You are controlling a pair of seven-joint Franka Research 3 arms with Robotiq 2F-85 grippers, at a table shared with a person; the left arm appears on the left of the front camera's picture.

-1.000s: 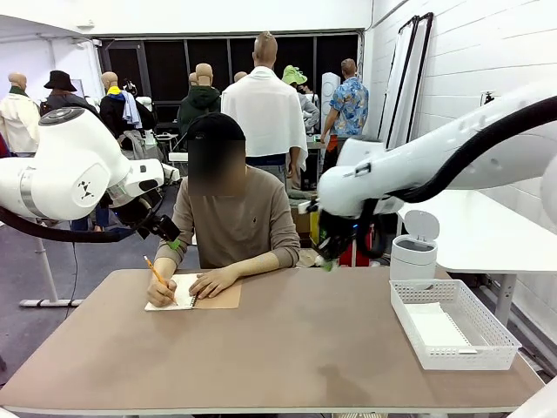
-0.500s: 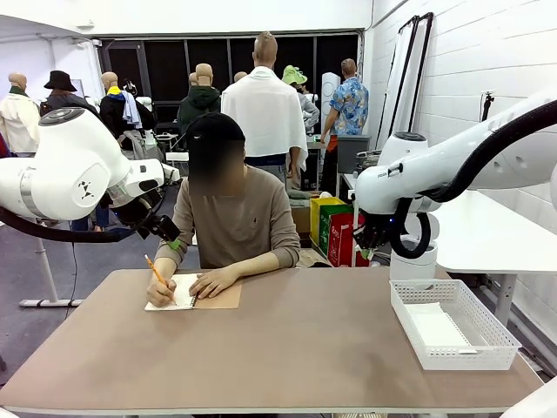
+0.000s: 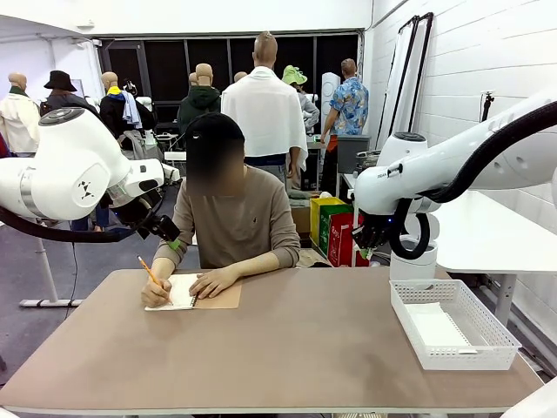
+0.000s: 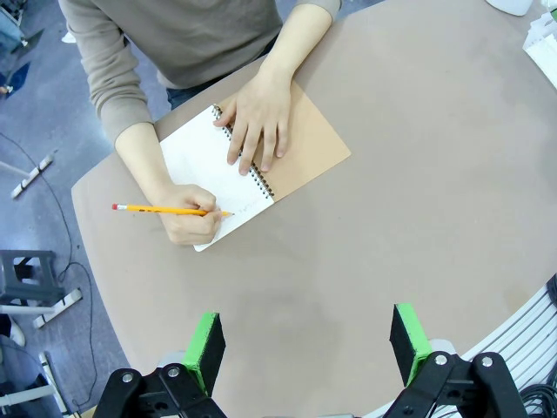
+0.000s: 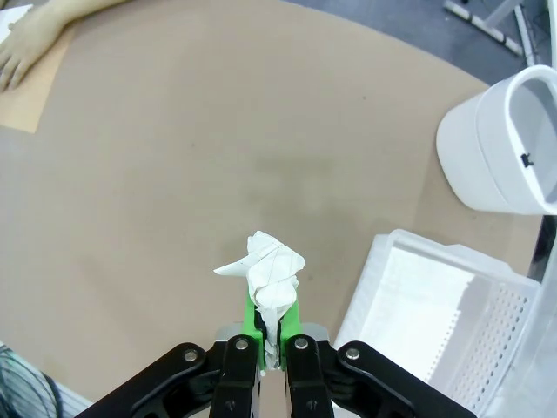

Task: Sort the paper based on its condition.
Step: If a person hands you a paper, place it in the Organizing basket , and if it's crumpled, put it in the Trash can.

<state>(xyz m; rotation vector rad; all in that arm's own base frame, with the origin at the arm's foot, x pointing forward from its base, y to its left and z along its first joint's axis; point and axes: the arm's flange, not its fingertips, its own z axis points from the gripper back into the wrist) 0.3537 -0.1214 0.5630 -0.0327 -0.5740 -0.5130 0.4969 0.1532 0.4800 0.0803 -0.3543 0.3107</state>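
A crumpled white paper [image 5: 268,270] sticks up between the green pads of my right gripper [image 5: 272,305], which is shut on it high over the table, left of the basket. In the front view the right gripper [image 3: 371,237] hangs above the table's far right side. A flat white sheet [image 5: 409,300] lies in the white mesh basket [image 5: 492,348]. My left gripper [image 4: 305,344] is open with nothing in it, high over the table's left part, looking down on the person writing in a spiral notebook [image 4: 218,170] with a pencil [image 4: 165,209].
The basket [image 3: 461,355] stands at the table's right edge. A white lidded bin [image 3: 412,252] stands on the table's far right corner, also in the right wrist view [image 5: 500,148]. The person's hands rest on the notebook [image 3: 183,292] at the far left.
My right arm swung from the table's middle over to the right with the crumpled paper, then came nearly to rest. The person's pencil hand shifted slightly. The left arm stayed put.
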